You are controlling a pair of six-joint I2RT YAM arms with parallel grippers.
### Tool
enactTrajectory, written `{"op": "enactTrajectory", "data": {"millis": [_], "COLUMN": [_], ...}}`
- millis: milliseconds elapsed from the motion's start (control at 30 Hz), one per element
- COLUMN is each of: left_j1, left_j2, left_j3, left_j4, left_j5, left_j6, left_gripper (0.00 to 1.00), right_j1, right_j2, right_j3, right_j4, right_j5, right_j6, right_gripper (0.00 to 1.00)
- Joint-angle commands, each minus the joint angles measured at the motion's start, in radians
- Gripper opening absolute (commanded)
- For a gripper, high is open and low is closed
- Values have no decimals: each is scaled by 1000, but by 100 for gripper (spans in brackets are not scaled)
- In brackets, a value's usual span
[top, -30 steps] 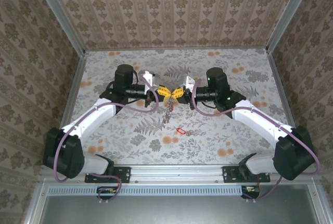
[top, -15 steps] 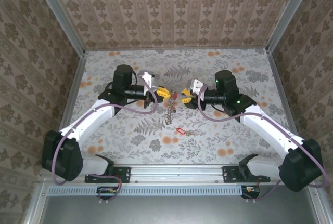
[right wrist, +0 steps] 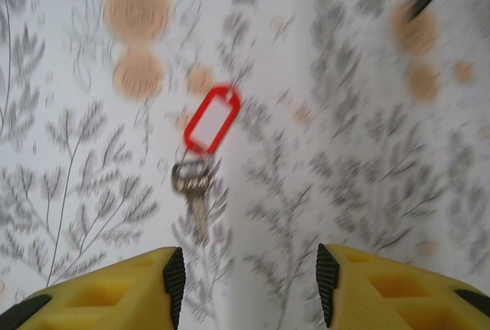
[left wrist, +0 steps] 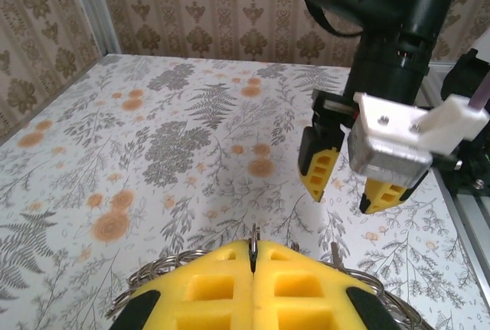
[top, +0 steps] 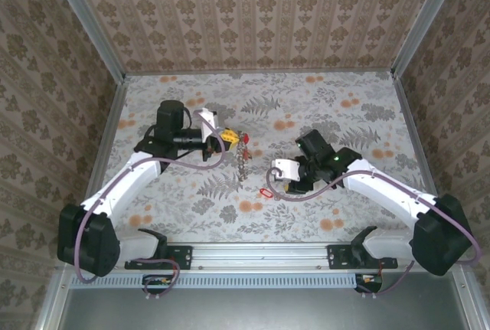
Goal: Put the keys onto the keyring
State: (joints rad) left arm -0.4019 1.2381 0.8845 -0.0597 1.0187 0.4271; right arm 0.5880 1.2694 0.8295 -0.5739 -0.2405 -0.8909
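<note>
- Right wrist: right hand, spread apart, hovers over a red-tagged key on the surface.
- Left hand clamps the keyring; that key awaits threading.

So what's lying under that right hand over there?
A small silver key joined to a red tag lies on the flowery table, below and just ahead of the open right hand. The table beneath its yellow fingers is clear.

The table is white with grey ferns and orange blossoms — the walls brown damask. Left gripper and right gripper are yellow, black-edged; keyring silvery, tag red.
</note>
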Motion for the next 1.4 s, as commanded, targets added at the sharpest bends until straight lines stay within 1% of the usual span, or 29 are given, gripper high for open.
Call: {"op": "enactTrajectory", "data": {"millis": [0, 67, 167, 233, 500, 667, 767, 1067, 1167, 1200, 1333, 1367], "left_j1": [15, 20, 27, 38, 55, 87, 106, 123, 125, 125, 129, 129], "left_j2": [-35, -44, -61, -68, -87, -102, -123, -135, -138, -138, -140, -140], "left_j3": [-24, -41, -63, -74, -100, -122, -149, -156, -156, -156, -157, -158], "left_j4": [37, 42, 42, 42, 45, 11, 26, 56, 60, 60, 60, 61], "left_j5": [-4, -11, -40, -63, -101, -129, -134, -135, -141, -141, -142, -142], "left_j6": [1, 2, 8, 1, -20, -49, -68, -84, -88, -88, -90, -91], "left_gripper": [0, 0, 0, 0, 0, 0, 0, 0, 0, 0, 0, 0], "right_j1": [6, 14, 25, 26, 43, 80, 91, 113, 114, 114, 114, 114], "right_j2": [60, 93, 128, 174, 287, 348, 373, 410, 413, 413, 407, 403], "right_j3": [-19, -14, -15, -5, 37, 61, 72, 77, 69, 68, 69, 68], "right_j4": [-45, -26, 68, 99, 98, 111, 99, 77, 84, 88, 92, 94], "right_j5": [57, 17, -37, -77, -101, -65, -49, -4, 5, 7, 3, 2], "right_j6": [-46, -34, 23, 56, -3, -3, -12, -44, -45, -45, -44, -45], "right_gripper": [52, 50, 50, 47, 46, 45, 43, 35, 35, 34, 22, 21]}}
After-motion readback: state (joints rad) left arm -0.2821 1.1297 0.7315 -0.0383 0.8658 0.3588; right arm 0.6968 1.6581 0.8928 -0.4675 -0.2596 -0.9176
